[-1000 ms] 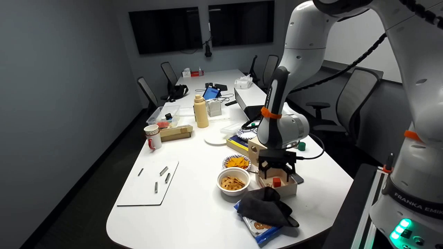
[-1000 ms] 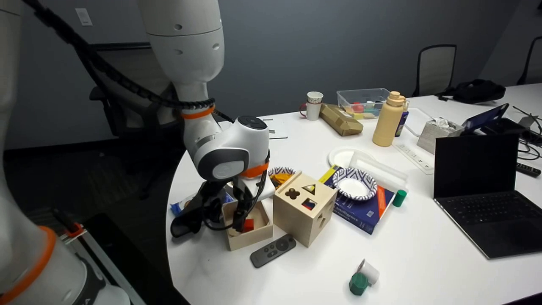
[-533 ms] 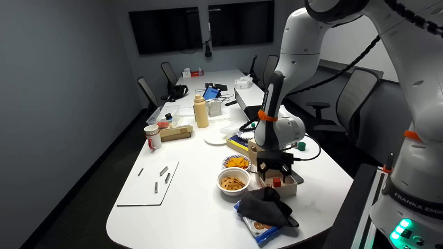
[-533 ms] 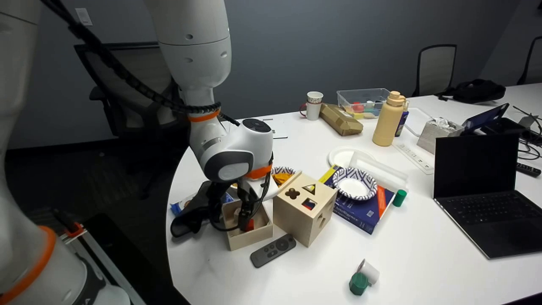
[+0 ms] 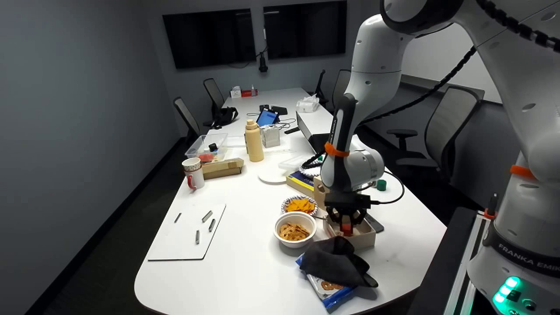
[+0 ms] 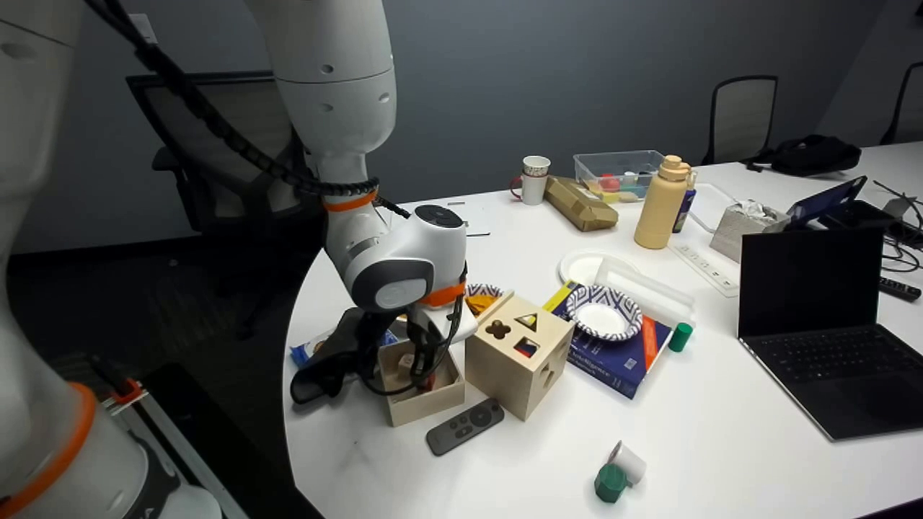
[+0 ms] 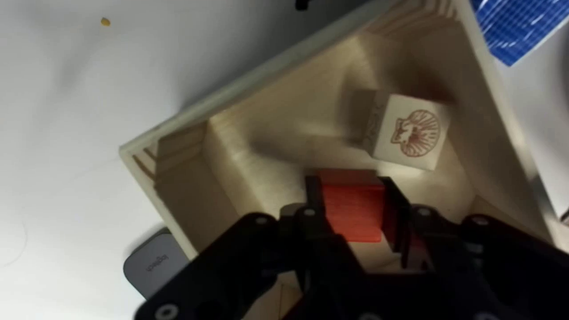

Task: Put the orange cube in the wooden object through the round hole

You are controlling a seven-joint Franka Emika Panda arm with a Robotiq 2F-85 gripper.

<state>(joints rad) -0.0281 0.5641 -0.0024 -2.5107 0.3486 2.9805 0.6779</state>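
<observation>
The orange cube (image 7: 353, 213) sits between the two black fingers of my gripper (image 7: 352, 195), which is shut on it, a pad against each side. Gripper and cube are both inside the shallow tan tray (image 6: 433, 407). In an exterior view the cube (image 5: 346, 229) shows just under the fingertips; from the opposite side it is mostly covered by the gripper. Right beside the tray stands the wooden object (image 6: 499, 367), with clover, triangle and square holes on its top. More holes show on a side face, too slanted to tell which is the round hole.
A pale block with a shell print (image 7: 409, 133) lies in the tray near the cube. Around the tray are a remote (image 6: 465, 427), a black cloth (image 5: 334, 262) on a blue snack pack, a white snack bowl (image 5: 295, 229) and a patterned bowl (image 5: 300, 205).
The fingers have gone from wide open over the cube to shut on it. My gripper shifted slightly sideways and down, and the cube moved a little within the tray.
</observation>
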